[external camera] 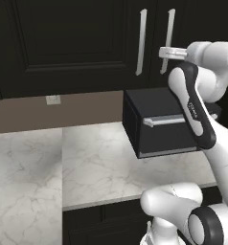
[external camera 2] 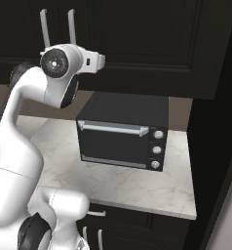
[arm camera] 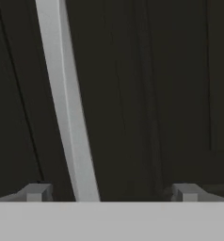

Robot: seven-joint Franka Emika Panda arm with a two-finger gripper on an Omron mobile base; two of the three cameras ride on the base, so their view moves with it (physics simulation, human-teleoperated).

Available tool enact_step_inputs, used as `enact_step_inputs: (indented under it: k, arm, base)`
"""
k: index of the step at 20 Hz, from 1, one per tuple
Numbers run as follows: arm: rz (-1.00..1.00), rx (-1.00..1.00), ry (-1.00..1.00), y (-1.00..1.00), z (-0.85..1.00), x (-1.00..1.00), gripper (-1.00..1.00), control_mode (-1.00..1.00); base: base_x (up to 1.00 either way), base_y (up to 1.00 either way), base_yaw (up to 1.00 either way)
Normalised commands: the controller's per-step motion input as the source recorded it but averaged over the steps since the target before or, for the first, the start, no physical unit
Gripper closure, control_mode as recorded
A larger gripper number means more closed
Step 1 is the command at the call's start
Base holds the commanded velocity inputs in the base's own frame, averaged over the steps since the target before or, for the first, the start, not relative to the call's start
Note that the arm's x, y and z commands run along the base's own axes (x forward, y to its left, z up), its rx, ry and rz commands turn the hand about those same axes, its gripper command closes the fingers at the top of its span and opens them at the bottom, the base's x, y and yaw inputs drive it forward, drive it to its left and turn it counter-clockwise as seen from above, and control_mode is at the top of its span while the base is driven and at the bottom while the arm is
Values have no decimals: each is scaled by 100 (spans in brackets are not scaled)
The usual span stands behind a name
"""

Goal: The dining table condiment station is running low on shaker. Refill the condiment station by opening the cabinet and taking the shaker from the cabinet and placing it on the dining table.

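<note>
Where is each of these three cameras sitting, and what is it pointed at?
Left base view: behind the arm's left, facing the cabinet, black oven; arm at right.
Right base view: behind its right, same cabinet, oven, worktop; arm at left.
Hand view: on the hand, facing a silver door handle between the open claw tips.

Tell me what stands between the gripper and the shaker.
The closed cabinet door does. The open gripper faces it, with one silver handle running between its fingertips, nearer one of them, not yet gripped. The shaker is hidden behind the shut doors.
</note>
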Motion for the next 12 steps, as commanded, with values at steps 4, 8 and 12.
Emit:
enact_step_inputs:
  k: [4,8,12]
  arm:
    - [0,0,3,23,7,53,-100,-100]
    - [0,0,0,8,18,8,-100,-100]
    - [0,-1,0,6,9,6,100,-100]
  base:
    - [0,0,0]
    - [0,0,0]
    - [0,0,0]
